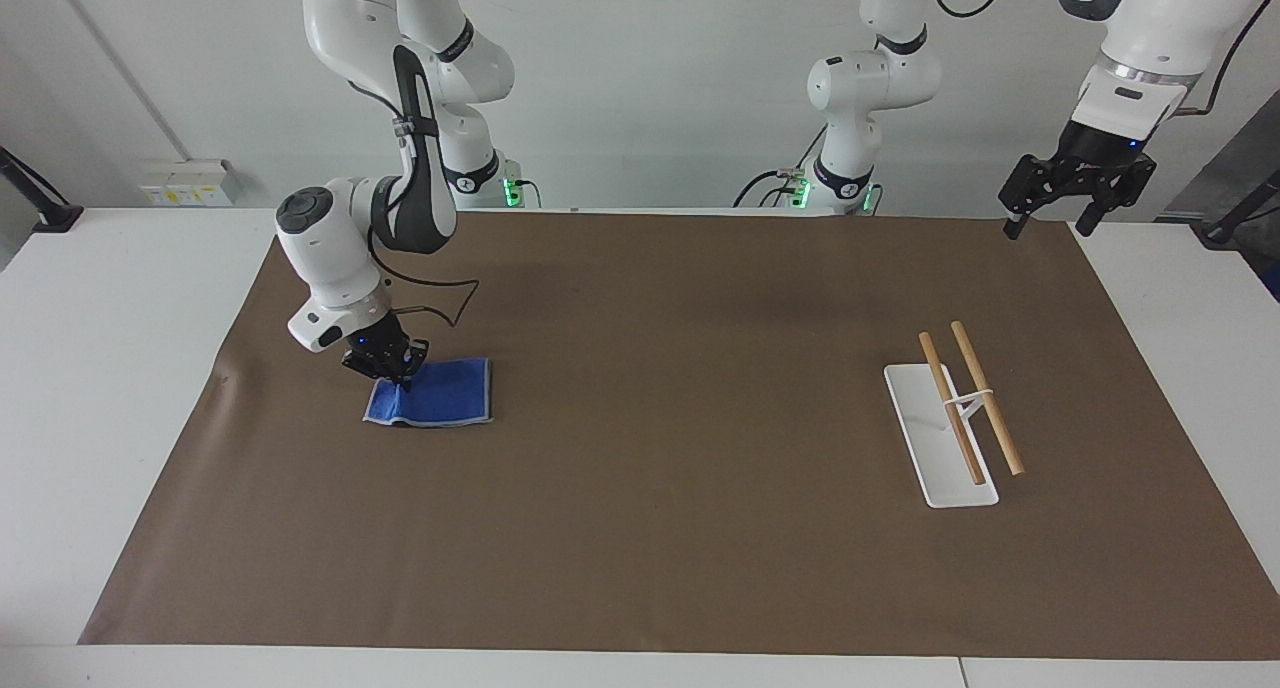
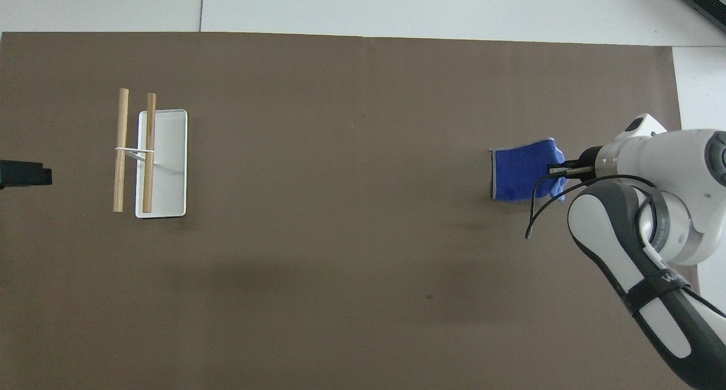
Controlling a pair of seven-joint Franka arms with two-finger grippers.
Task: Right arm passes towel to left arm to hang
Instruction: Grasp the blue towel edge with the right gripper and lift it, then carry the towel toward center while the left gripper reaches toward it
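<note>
The blue towel (image 1: 440, 396) lies at the right arm's end of the brown mat, one end pinched and raised, the rest still on the mat; it also shows in the overhead view (image 2: 522, 170). My right gripper (image 1: 398, 376) is shut on the towel's raised end and shows in the overhead view (image 2: 558, 169) too. My left gripper (image 1: 1060, 218) hangs high over the mat's corner at the left arm's end, fingers apart and empty; only its tip shows in the overhead view (image 2: 25, 173). The rack's two wooden rods (image 1: 970, 398) stand over a white base (image 1: 930, 468).
The rack also shows in the overhead view (image 2: 150, 152), toward the left arm's end of the table. The brown mat (image 1: 680, 448) covers most of the white table.
</note>
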